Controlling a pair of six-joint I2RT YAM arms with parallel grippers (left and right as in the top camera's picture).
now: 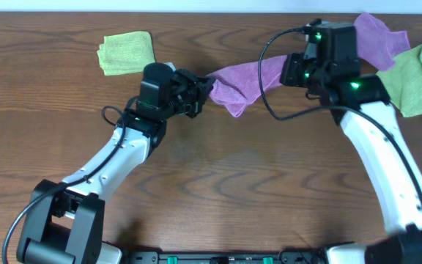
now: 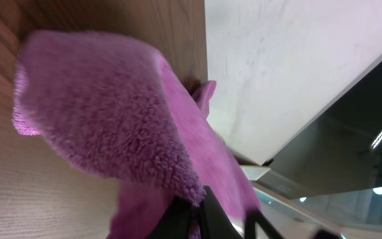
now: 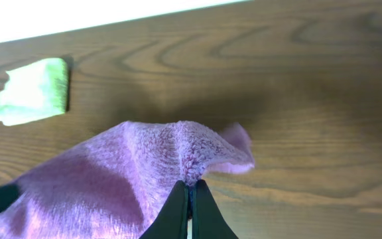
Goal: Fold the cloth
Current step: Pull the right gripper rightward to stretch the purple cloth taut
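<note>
Left claw (image 1: 198, 94) is clamped on one end of the purple cloth (image 1: 244, 81). The right claw (image 1: 293, 71) pinches the other end, its fingers (image 3: 172, 216) pressed together over a ridge of pile in the wrist view. Between them the cloth hangs in a slack band over the rear middle of the counter (image 1: 255, 176), drooping toward the left end and seemingly lifted off the wood, to judge by the shadow beneath. It looks like light, thick-piled microfibre: soft, limp, with no stiffness to hold a crease, grippy rather than slick, and not fragile. I would expect it to drape and bunch wherever it is unsupported, so corners or hemmed edges are the best hold; a pinch mid-panel only gathers a wad. The counter is dark wood-grain, flat and matte. A folded green cloth (image 1: 127, 53) lies at rear left, well apart. A second purple cloth (image 1: 381, 38) and a loose green cloth (image 1: 416, 77) sit at rear right behind the right arm. Past the counter's edge, the left wrist view shows a pale wall.
</note>
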